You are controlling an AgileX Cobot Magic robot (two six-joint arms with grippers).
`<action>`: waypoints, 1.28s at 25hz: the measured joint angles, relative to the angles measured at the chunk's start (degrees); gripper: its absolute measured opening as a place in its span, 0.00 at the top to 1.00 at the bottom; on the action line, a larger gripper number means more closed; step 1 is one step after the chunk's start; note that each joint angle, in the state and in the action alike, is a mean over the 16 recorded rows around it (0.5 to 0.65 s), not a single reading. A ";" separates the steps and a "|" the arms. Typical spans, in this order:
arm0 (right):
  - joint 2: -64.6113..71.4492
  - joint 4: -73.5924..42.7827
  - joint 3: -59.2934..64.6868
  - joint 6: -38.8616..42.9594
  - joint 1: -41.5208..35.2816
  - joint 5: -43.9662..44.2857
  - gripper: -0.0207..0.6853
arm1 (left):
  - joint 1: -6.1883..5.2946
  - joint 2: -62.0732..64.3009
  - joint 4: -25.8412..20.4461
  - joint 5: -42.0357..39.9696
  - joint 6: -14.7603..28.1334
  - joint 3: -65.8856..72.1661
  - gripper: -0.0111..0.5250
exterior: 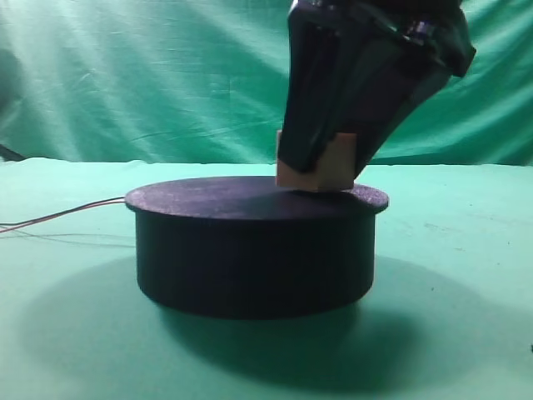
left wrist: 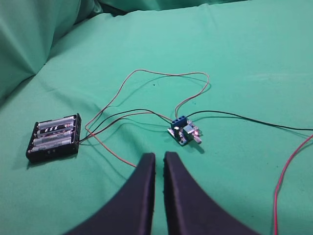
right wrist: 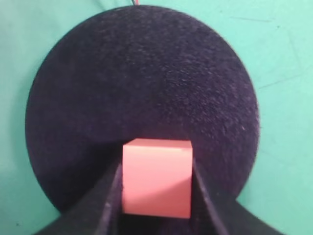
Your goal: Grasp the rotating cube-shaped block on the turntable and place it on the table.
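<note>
The orange-pink cube-shaped block sits at the right part of the black turntable's top disc. My right gripper comes down from above and is shut on it, one black finger on each side. In the right wrist view the cube fills the gap between the fingers, over the turntable. I cannot tell whether the cube's underside still touches the disc. My left gripper is shut and empty, hovering over the green table, away from the turntable.
A black battery holder and a small circuit board lie on the cloth, joined by thin red and black wires. A red wire runs at the right. Wires trail left from the turntable. A green backdrop hangs behind.
</note>
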 joint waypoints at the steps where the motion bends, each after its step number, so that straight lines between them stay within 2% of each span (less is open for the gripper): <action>1: -1.23 -1.18 0.95 1.69 -0.20 0.29 0.64 | 0.00 0.00 0.00 0.00 0.00 0.00 0.98; 5: -5.29 -3.91 6.20 6.88 -1.26 -1.08 0.64 | 0.00 0.00 0.00 0.00 0.00 0.00 0.98; 9: -6.69 -3.37 12.08 8.73 -2.52 -5.30 0.61 | 0.00 0.00 0.00 0.00 0.00 0.00 0.98; 17: -5.44 -1.61 18.01 10.09 -4.45 -12.47 0.38 | 0.00 0.00 0.00 0.00 0.00 0.00 0.98; 20: -6.76 -1.53 17.58 10.67 -4.68 -11.53 0.35 | 0.00 0.00 0.00 0.00 0.00 0.00 0.98; 22: -8.71 -1.49 17.13 11.08 -4.73 -9.89 0.37 | 0.00 0.00 0.00 0.00 0.00 0.00 0.98; 25: -13.08 -1.45 16.56 11.71 -4.76 -6.83 0.46 | 0.00 0.00 0.00 0.00 0.00 0.00 0.98; 32: -27.01 -1.42 15.75 12.44 -4.76 -0.19 0.81 | 0.00 0.00 0.00 0.00 0.00 0.00 0.98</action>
